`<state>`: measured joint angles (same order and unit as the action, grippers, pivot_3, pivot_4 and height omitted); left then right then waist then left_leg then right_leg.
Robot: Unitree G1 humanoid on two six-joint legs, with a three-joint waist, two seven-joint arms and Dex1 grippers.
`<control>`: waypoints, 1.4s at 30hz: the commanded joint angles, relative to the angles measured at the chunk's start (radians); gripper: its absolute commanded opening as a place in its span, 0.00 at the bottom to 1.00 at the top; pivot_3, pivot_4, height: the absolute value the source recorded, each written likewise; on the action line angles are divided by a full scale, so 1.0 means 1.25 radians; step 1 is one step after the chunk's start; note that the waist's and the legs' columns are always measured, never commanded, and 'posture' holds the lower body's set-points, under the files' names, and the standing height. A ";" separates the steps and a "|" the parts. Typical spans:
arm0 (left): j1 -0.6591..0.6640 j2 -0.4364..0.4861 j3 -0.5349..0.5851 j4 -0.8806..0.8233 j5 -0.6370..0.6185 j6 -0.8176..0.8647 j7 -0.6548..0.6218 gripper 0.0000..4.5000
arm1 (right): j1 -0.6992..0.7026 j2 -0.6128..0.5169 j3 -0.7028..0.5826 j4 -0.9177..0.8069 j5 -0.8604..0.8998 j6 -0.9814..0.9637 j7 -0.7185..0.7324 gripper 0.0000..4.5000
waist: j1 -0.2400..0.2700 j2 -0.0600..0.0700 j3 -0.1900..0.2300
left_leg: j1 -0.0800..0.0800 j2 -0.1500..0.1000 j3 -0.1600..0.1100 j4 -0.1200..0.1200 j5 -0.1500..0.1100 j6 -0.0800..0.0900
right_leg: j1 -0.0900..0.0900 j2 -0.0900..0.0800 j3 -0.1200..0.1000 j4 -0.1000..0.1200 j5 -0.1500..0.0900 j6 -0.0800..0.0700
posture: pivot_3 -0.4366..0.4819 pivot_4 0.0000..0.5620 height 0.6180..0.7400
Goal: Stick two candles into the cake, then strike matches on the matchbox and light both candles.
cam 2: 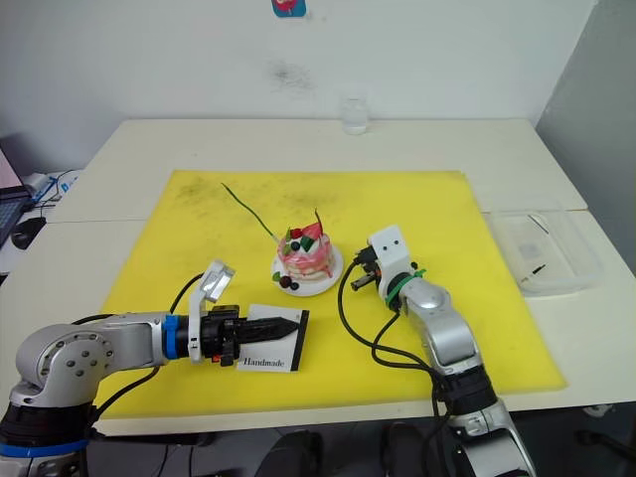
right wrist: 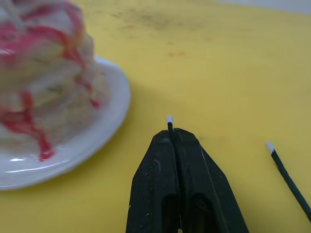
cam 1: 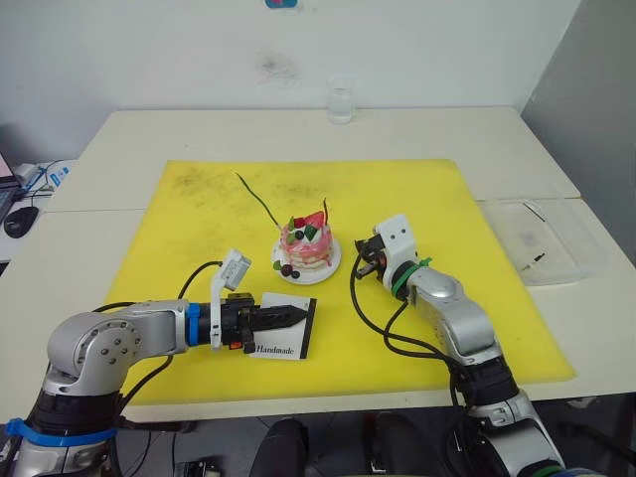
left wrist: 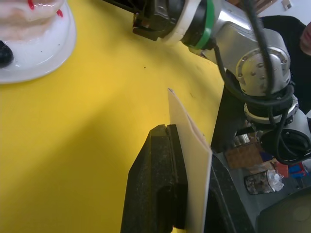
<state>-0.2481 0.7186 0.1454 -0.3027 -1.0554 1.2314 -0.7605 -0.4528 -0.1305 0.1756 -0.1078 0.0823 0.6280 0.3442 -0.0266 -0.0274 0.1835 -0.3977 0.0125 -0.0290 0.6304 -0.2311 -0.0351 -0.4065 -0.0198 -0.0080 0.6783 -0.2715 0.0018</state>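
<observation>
Left gripper (cam 2: 288, 325) was clamped on the matchbox (cam 2: 269, 350), fingers closed along its upper edge; in the left wrist view the black fingers (left wrist: 163, 179) pinched the thin white card wall of the box. Matchbox was held above the yellow mat (cam 2: 179, 229), near the front edge, "Handmade" print facing up, just front-left of the cake (cam 2: 304, 250).

Right gripper (right wrist: 171, 133) was closed on a match (right wrist: 169, 122): the wrist view showed a thin dark stick with a white tip poking out between the pressed fingertips. A second match (right wrist: 286, 177) lay on the mat just beside it, white tip toward the cake side. From the head view the right gripper (cam 1: 370, 260) sat just right of the cake plate (cam 1: 328, 266), close but apart from it.

Cake was on its small white plate near mat centre, strawberry slice and dark berries on top. Green candle (cam 1: 256, 198) rose from the cake's far-left side, leaning well over away from the robot and to its left. Dark red candle (cam 1: 325, 211) stood in the top of the cake, roughly upright. No flame visible on either.

Clear glass (cam 1: 340, 102) stood at the far edge of the table (cam 1: 149, 139). Clear plastic tray (cam 1: 556, 243) was on the table right of the mat, with a small dark stick in it, too small to identify.
</observation>
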 commanded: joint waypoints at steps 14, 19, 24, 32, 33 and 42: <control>-0.028 -0.003 0.001 -0.006 -0.011 -0.006 -0.004 0.00 | 0.191 -0.119 -0.010 -0.308 0.056 0.070 0.044 0.01 | -0.003 0.000 0.000 | 0.001 0.000 0.000 0.000 0.000 0.000 | 0.000 0.001 0.000 0.000 0.000 0.000 | 0.48 0.27 1.00; -0.037 -0.012 -0.008 -0.002 -0.004 -0.010 0.001 0.00 | 0.189 -0.122 -0.006 -0.311 0.058 0.077 0.047 0.01 | -0.002 0.000 0.000 | 0.001 0.000 0.000 0.000 0.000 0.000 | 0.000 0.001 0.000 0.000 0.000 0.000 | 0.48 0.27 1.00; -0.052 -0.039 -0.027 0.002 0.008 -0.009 0.024 0.00 | 0.179 -0.159 -0.017 -0.356 0.091 0.079 0.097 0.01 | -0.002 0.000 0.000 | 0.000 0.000 0.000 0.000 0.000 0.000 | 0.000 0.000 0.000 0.000 0.000 0.000 | 0.48 0.27 1.00; -0.108 -0.102 -0.037 0.039 0.029 -0.003 0.092 0.00 | 0.106 -0.282 -0.030 -0.491 0.249 0.173 0.241 0.01 | -0.002 0.000 0.000 | 0.000 0.000 -0.001 0.001 0.000 0.000 | 0.000 0.001 -0.001 0.000 0.000 0.000 | 0.48 0.27 1.00; -0.111 -0.106 -0.038 0.039 0.030 -0.003 0.094 0.00 | 0.093 -0.298 -0.022 -0.498 0.255 0.186 0.248 0.01 | -0.002 -0.001 0.000 | 0.000 0.000 -0.001 0.001 0.000 0.000 | 0.000 0.001 -0.001 0.000 0.000 0.000 | 0.48 0.27 1.00; -0.123 -0.112 -0.048 0.043 0.038 -0.005 0.090 0.00 | 0.028 -0.347 0.080 -0.494 0.225 0.217 0.238 0.01 | -0.002 -0.001 0.000 | 0.000 0.000 -0.001 0.001 0.000 0.000 | 0.001 0.001 -0.001 0.000 0.000 0.000 | 0.48 0.27 1.00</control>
<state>-0.3874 0.5820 0.0805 -0.2378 -1.0075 1.2340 -0.6427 -0.4080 -0.5557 0.2647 -0.7004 0.3732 0.9082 0.6477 -0.0287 -0.0281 0.1834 -0.3977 0.0123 -0.0304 0.6312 -0.2306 -0.0349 -0.4059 -0.0185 -0.0091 0.6784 -0.2718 0.0021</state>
